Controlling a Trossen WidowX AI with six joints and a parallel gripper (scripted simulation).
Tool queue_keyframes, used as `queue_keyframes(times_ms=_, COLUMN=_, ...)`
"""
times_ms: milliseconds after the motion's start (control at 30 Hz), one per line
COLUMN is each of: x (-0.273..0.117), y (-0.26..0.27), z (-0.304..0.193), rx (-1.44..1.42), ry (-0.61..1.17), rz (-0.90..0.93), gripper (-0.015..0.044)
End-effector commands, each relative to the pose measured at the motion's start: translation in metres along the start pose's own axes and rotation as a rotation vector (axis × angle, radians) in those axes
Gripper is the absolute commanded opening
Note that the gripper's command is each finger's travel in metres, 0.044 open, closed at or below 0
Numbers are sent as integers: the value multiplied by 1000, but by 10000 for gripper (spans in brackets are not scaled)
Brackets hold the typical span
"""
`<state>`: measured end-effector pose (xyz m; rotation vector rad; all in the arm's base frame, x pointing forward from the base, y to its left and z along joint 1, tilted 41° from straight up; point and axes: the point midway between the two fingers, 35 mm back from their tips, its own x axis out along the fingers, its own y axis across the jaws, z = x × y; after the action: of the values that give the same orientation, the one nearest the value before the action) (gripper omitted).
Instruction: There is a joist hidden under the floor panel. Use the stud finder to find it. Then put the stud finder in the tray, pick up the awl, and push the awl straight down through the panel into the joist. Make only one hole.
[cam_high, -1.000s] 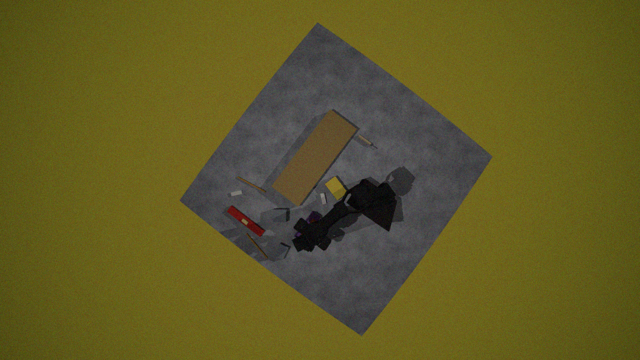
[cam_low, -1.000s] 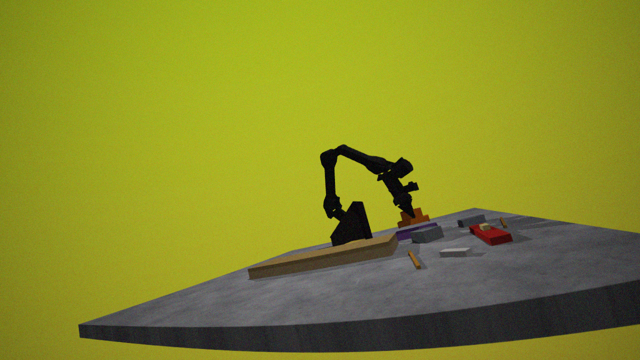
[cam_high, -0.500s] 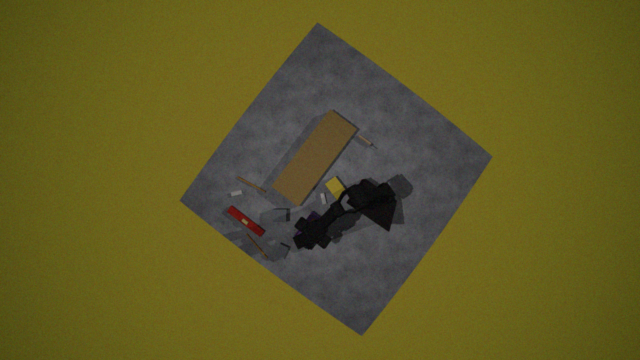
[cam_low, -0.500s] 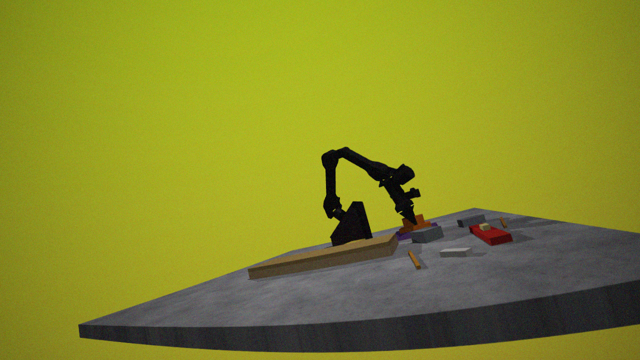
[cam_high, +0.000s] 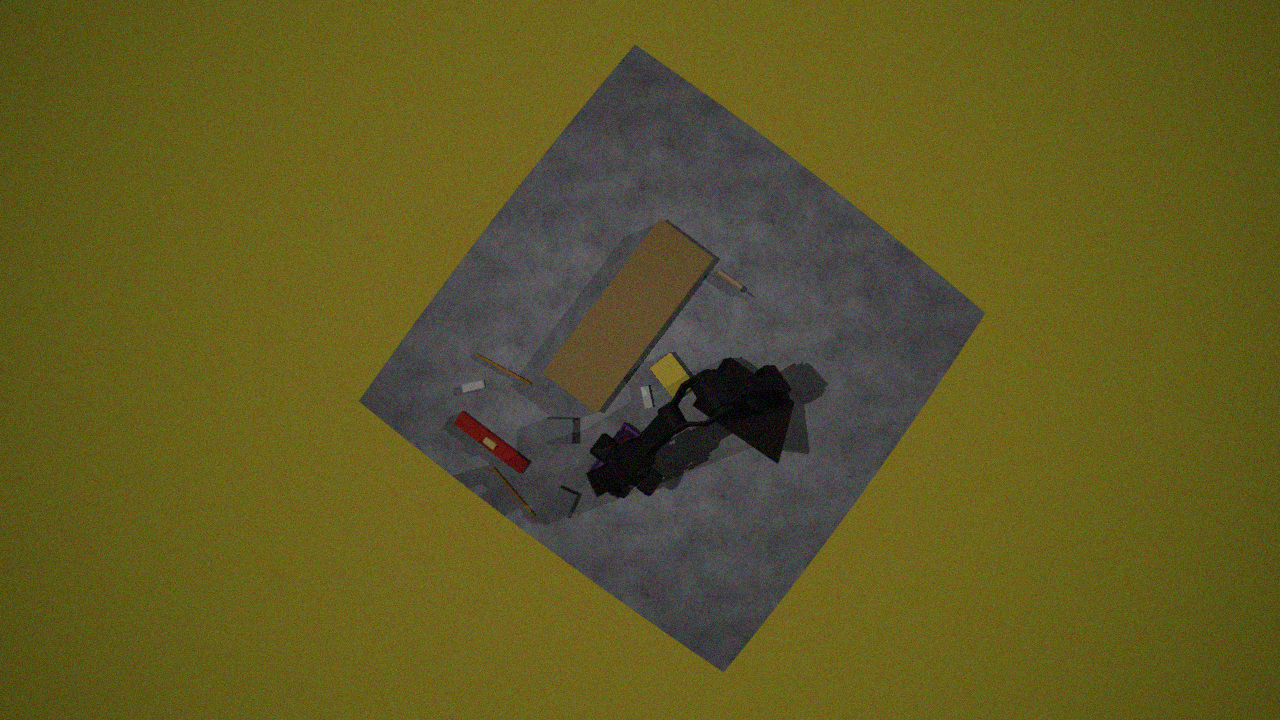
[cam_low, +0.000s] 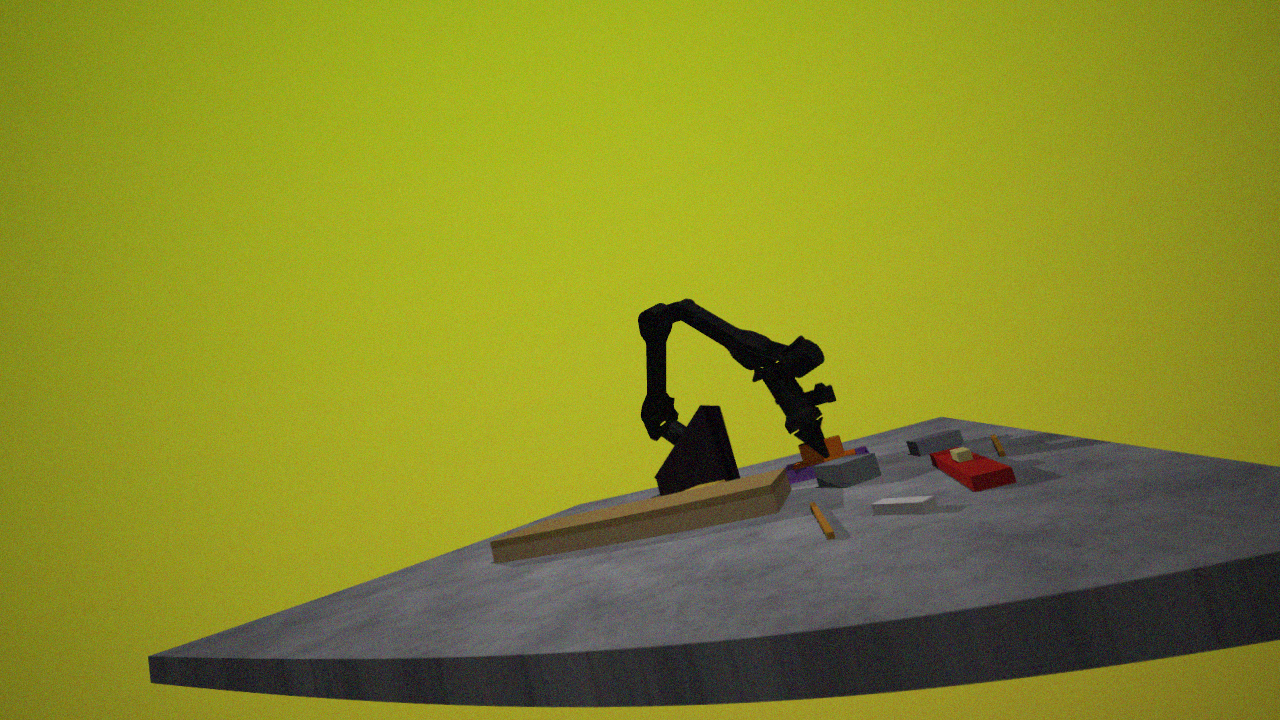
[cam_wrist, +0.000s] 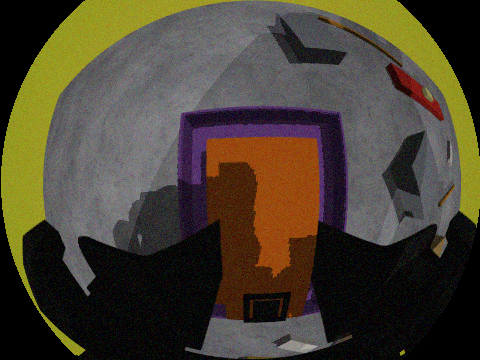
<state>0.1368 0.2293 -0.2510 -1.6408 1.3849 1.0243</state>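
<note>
The orange stud finder (cam_low: 836, 444) (cam_wrist: 287, 190) sits inside the purple tray (cam_high: 630, 429) (cam_low: 799, 475) (cam_wrist: 343, 165), its small black-framed window towards the bottom of the wrist view. My gripper (cam_low: 823, 453) (cam_wrist: 265, 223) is shut on the stud finder, one finger against each side, low over the tray. The arm hides most of the tray in the top view. The tan floor panel (cam_high: 631, 313) (cam_low: 644, 525) lies beside the arm. The awl (cam_high: 731, 281) lies on the table off the panel's far end, with its tan handle towards the panel. I see no hole in the panel.
Two grey angled pieces (cam_high: 576, 429) (cam_wrist: 315, 56) lie near the tray. Beyond them are a red bar (cam_high: 474, 428) (cam_low: 984, 471) (cam_wrist: 410, 82), thin orange strips (cam_high: 503, 368) and a white block (cam_high: 472, 386) (cam_low: 904, 505). A yellow block (cam_high: 669, 371) lies between panel and arm base.
</note>
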Motion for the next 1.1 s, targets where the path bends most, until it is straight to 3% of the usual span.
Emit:
queue_keyframes(times_ms=0, x=0, y=0, z=0, rx=1, ry=0, rz=0, gripper=236)
queue_keyframes(times_ms=133, x=-3, y=0, z=1, rx=1, ry=-1, rz=0, gripper=341)
queue_keyframes(times_ms=267, x=-36, y=-2, z=13, rx=0, ry=-2, rz=1, gripper=440)
queue_keyframes(times_ms=400, x=-90, y=1, z=26, rx=-1, ry=-3, rz=2, gripper=440)
queue_keyframes(times_ms=633, x=-89, y=-29, z=10, rx=85, ry=-28, rz=5, gripper=440)
queue_keyframes(times_ms=833, x=-114, y=-105, z=-50, rx=343, ry=-76, rz=5, gripper=440)
queue_keyframes(times_ms=1067, x=-136, y=-176, z=-158, rx=625, ry=-72, rz=-41, gripper=440)
